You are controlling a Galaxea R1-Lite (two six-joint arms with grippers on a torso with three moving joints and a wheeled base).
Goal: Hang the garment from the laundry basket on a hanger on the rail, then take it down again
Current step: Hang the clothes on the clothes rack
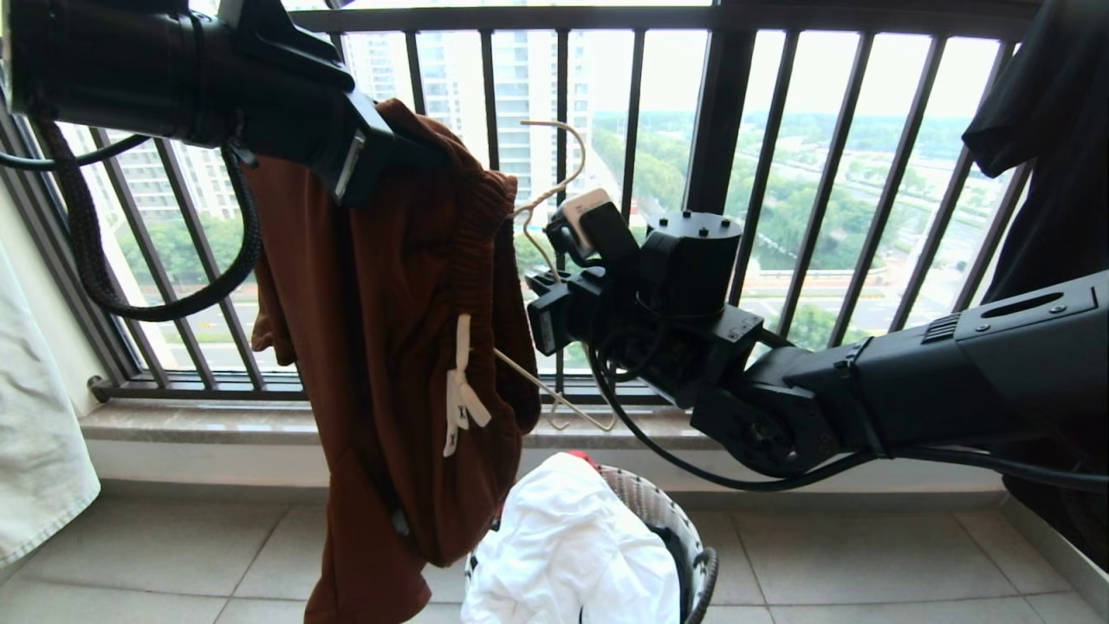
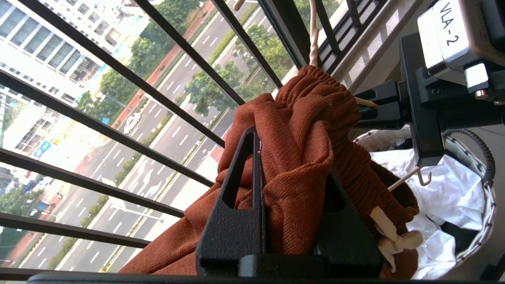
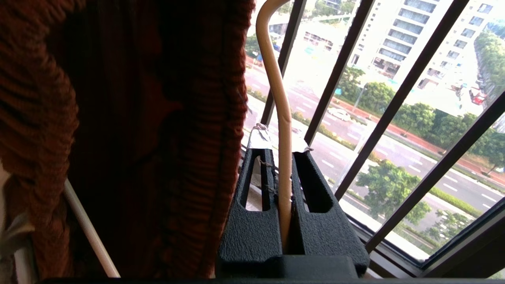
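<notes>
Above the laundry basket (image 1: 702, 563), left pincer (image 2: 290, 189) grips the garment (image 1: 390, 347) (right pincer (image 3: 282, 157) clamps the hanger (image 3: 276, 79))

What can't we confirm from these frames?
- Rail: in no view, cut off above the head view's top edge.
- Hanger far arm: hidden inside the shorts, head view.
- Laundry basket contents: covered by white cloth.
- Left gripper far finger: mostly buried in fabric, left wrist view.

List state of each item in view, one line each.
Brown shorts: off the basket, hanging from left gripper, jaws shut on the waistband.
Wire hanger: one arm clamped in right gripper, one arm inside the shorts.
Laundry basket: on floor, white cloth inside.
</notes>
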